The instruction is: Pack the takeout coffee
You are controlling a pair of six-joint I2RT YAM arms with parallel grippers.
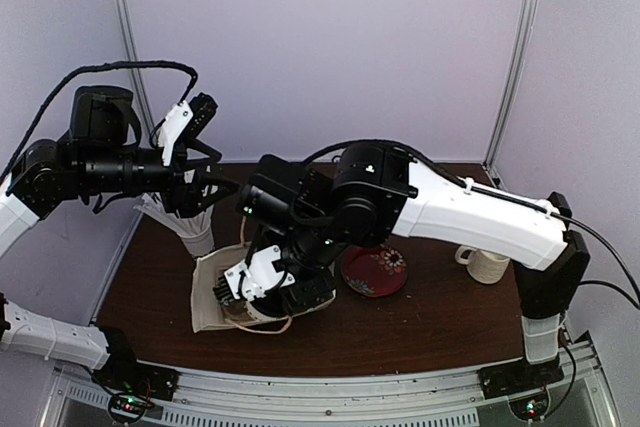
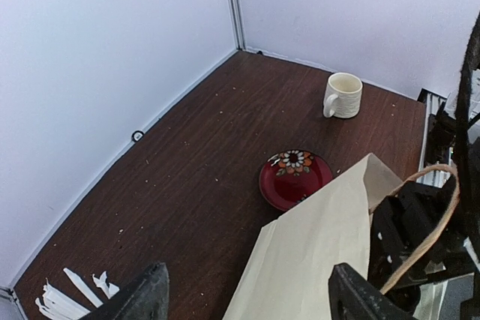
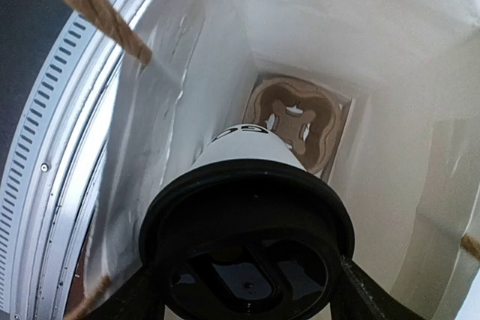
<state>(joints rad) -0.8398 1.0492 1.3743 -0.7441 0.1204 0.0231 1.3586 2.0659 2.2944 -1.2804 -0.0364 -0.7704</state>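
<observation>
In the right wrist view the takeout coffee cup [image 3: 246,149], white with dark letters near its base, wears its black lid [image 3: 247,237]. My right gripper [image 3: 247,294] is shut on it at the lid rim and holds it inside the open cream paper bag [image 3: 375,73], above a brown cardboard cup holder [image 3: 300,114] at the bag's bottom. From above, the right gripper [image 1: 265,287] is down in the bag [image 1: 208,292]. My left gripper [image 1: 208,147] is open and empty, raised at the left; in its own view [image 2: 251,301] the bag is at the lower right.
A paper cup of white sticks [image 1: 195,227] stands behind the bag, its sticks showing in the left wrist view [image 2: 67,297]. A red flowered plate [image 1: 375,270] [image 2: 295,177] lies right of the bag. A cream ribbed mug [image 1: 487,265] [image 2: 343,95] stands at the right.
</observation>
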